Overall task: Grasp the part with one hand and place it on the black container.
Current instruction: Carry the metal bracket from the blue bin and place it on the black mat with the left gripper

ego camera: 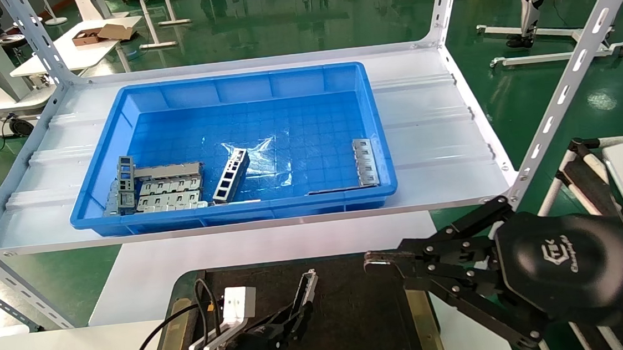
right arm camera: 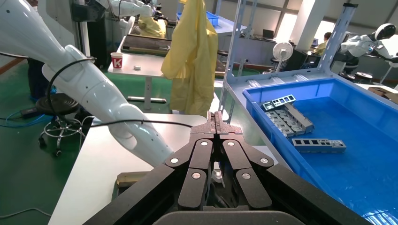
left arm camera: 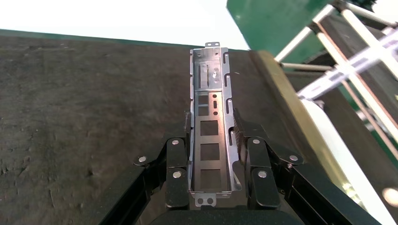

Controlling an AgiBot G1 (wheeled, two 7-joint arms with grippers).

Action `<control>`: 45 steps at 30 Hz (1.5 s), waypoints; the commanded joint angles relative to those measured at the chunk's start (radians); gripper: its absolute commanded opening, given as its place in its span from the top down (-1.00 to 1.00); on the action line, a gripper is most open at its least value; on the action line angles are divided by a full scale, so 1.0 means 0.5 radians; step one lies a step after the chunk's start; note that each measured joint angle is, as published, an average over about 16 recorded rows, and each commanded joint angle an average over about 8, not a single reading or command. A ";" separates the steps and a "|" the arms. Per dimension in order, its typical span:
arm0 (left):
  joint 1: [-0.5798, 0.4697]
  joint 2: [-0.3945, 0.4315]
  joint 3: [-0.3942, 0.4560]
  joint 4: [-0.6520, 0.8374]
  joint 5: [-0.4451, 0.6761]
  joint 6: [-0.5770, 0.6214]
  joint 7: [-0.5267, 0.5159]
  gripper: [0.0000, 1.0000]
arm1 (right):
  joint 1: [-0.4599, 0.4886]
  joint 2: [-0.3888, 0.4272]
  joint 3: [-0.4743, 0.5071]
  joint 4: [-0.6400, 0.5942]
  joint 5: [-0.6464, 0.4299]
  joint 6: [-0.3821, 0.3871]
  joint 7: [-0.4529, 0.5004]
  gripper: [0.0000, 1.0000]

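Fingers of the left gripper clamped on both long sides of the part, far end jutting beyond the fingertips over the black container. Open channel face plain only from the left wrist. Right gripper beside the tray, fingertips pressed together, holding nothing. Blue bin farther out.

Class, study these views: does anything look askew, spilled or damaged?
One ladder-like grey bar leans at an angle in the blue bin, unlike the stacked plates. The left gripper grips the part over the black container.
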 commanded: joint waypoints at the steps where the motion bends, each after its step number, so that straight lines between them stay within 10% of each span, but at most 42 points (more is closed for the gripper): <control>1: -0.005 0.061 0.017 0.057 -0.002 -0.072 -0.006 1.00 | 0.000 0.000 0.000 0.000 0.000 0.000 0.000 1.00; 28: -0.144 0.578 0.030 0.768 -0.116 -0.186 -0.108 1.00 | 0.000 0.000 -0.001 0.000 0.001 0.000 -0.001 0.95; 31: -0.139 0.591 0.021 0.800 -0.117 -0.184 -0.115 0.64 | 0.000 0.000 -0.001 0.000 0.001 0.000 -0.001 0.32; 37: -0.126 0.604 -0.005 0.812 -0.105 -0.206 -0.123 -0.80 | 0.000 0.001 -0.001 0.000 0.001 0.001 -0.001 -1.00; 45: -0.123 0.609 -0.029 0.792 -0.073 -0.210 -0.123 -1.00 | 0.000 0.001 -0.002 0.000 0.001 0.001 -0.001 -1.00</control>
